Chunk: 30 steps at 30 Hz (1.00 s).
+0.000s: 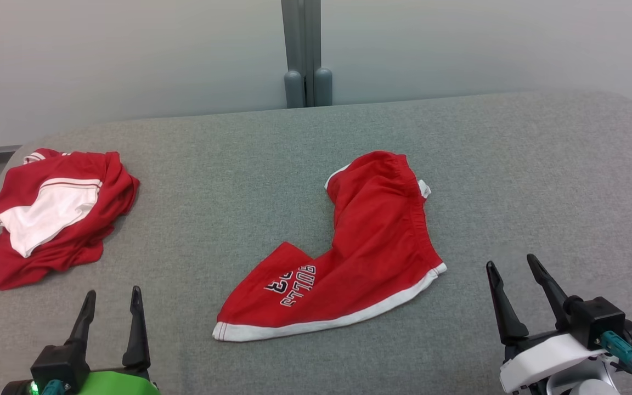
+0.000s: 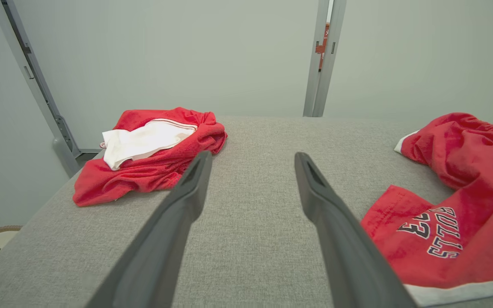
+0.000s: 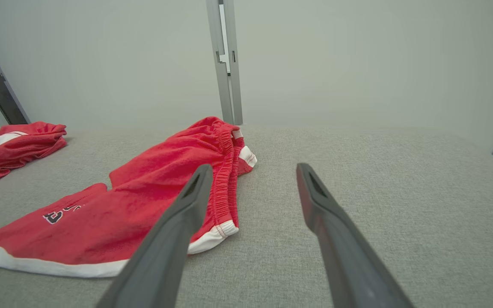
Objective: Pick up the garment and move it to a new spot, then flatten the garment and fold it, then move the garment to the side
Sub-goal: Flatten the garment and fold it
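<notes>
Shorts: red Bulls shorts (image 1: 371, 247) lie spread on grey fabric surface (image 1: 541, 181), between left hand (image 1: 114, 291) and right hand (image 1: 512, 260), touching neither.
Left hand: fingers wide apart, empty.
Right hand: fingers wide apart, empty, near the shorts' white hem.
Heap: crumpled red-and-white garment (image 1: 58, 219) at far left.
</notes>
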Available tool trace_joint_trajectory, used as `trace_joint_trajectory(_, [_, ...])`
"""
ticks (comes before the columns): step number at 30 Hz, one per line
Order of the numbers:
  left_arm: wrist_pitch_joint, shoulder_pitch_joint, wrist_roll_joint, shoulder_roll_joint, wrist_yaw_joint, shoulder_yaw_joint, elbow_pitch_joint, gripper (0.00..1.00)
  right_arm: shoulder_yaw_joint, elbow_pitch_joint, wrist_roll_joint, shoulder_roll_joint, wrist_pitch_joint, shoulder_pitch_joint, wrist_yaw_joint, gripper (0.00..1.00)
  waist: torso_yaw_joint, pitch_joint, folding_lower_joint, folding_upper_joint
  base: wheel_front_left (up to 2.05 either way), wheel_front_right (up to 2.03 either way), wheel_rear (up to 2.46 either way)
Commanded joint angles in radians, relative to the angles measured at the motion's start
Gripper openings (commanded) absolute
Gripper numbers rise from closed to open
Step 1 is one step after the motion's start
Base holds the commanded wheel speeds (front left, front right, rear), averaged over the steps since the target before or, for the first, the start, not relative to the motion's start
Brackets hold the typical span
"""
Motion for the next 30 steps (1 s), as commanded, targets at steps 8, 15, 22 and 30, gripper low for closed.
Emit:
trace_joint_trajectory(8, [0.0, -0.011, -0.023, 0.021, -0.003, -0.08, 0.075, 1.0, 0.063, 0.091, 0.011, -0.041, 0.002, -0.061, 0.0, 1.0, 0.0, 0.023, 0.0, 0.0, 0.0, 0.0, 0.0])
trace_joint_trajectory(15, [0.0, -0.073, -0.046, 0.05, -0.003, -0.213, 0.197, 1.0, 0.172, 0.227, 0.027, -0.099, 0.005, -0.162, 0.0, 1.0, 0.008, 0.071, 0.0, 0.0, 0.0, 0.0, 0.0])
trace_joint_trajectory(22, [0.0, -0.167, -0.089, 0.067, -0.003, -0.341, 0.31, 1.0, 0.296, 0.347, 0.064, -0.144, 0.0, -0.282, 0.0, 1.0, 0.019, 0.133, 0.0, 0.0, 0.0, 0.0, 0.0])
trace_joint_trajectory(30, [0.0, -0.242, -0.125, 0.08, -0.003, -0.433, 0.389, 1.0, 0.455, 0.443, 0.121, -0.198, -0.001, -0.402, 0.0, 1.0, 0.034, 0.184, 0.0, 0.0, 0.0, 0.0, 0.0])
